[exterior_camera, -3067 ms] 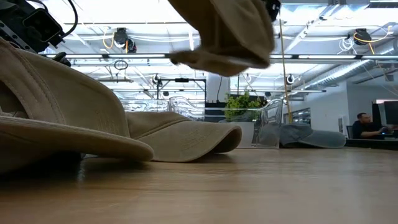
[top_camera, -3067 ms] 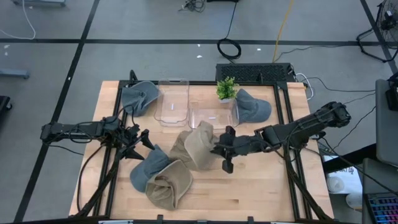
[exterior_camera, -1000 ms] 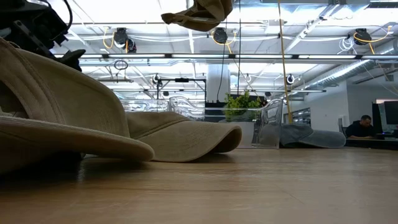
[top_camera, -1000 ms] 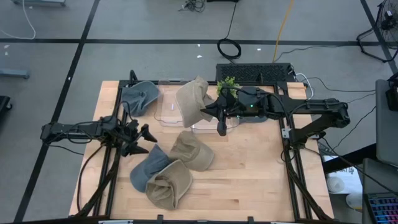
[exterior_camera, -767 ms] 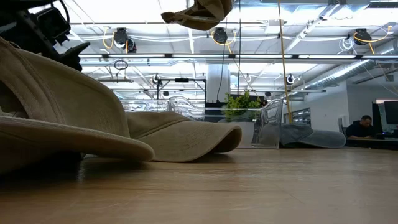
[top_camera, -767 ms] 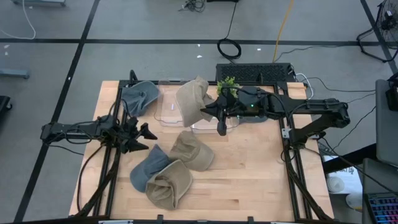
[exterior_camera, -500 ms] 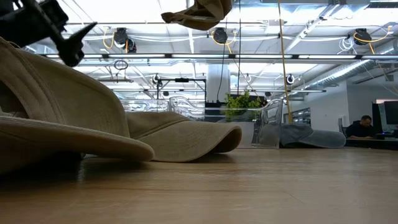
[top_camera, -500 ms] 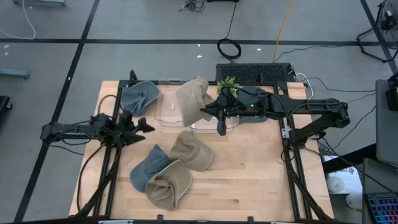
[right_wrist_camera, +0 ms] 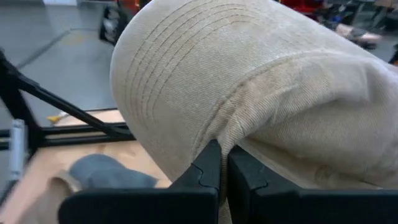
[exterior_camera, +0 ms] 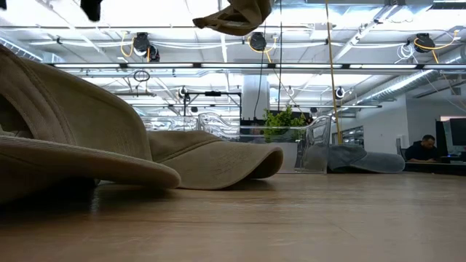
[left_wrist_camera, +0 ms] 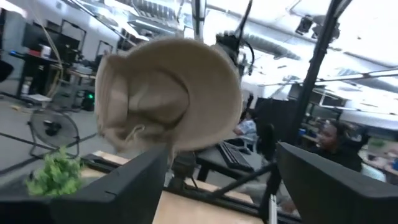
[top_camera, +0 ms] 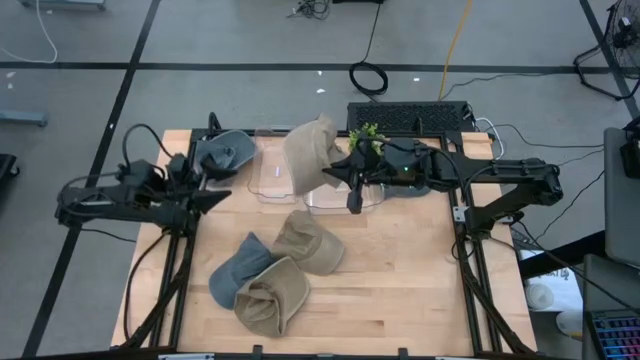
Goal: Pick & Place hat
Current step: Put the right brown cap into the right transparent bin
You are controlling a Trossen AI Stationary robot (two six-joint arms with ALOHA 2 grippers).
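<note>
A tan hat [top_camera: 308, 150] hangs in the air over two clear bins [top_camera: 278, 168], with my right gripper [top_camera: 330, 172] shut on it. It shows at the top of the low view [exterior_camera: 234, 16] and fills the right wrist view [right_wrist_camera: 249, 81]. My left gripper [top_camera: 212, 197] is raised near the table's left side, open and holding nothing. Its wrist view looks level at the held tan hat [left_wrist_camera: 168, 99] between its spread fingers [left_wrist_camera: 124, 186]. Another tan hat [top_camera: 310, 240], a blue-grey hat [top_camera: 238, 272] and a third tan hat [top_camera: 270, 295] lie on the table. My right gripper [right_wrist_camera: 224, 169] pinches the tan hat between its two fingers at the seam where the stitched brim meets the crown [right_wrist_camera: 217, 140]. The fingers come level from the table's right side. The hat is lifted clear and bulges out beyond the fingertips.
A grey hat [top_camera: 222, 155] lies at the far left corner. Another grey hat [top_camera: 412, 175] lies under my right arm. A small green plant [top_camera: 365, 140] stands by the second clear bin [top_camera: 335, 190]. In the low view, tan hats [exterior_camera: 73, 138] lie close in front.
My left gripper has risen higher above the table and moved toward the table's far side, tipping up until it points about level. My right gripper and the tan hat have risen and moved from above the table's middle to over the bins.
</note>
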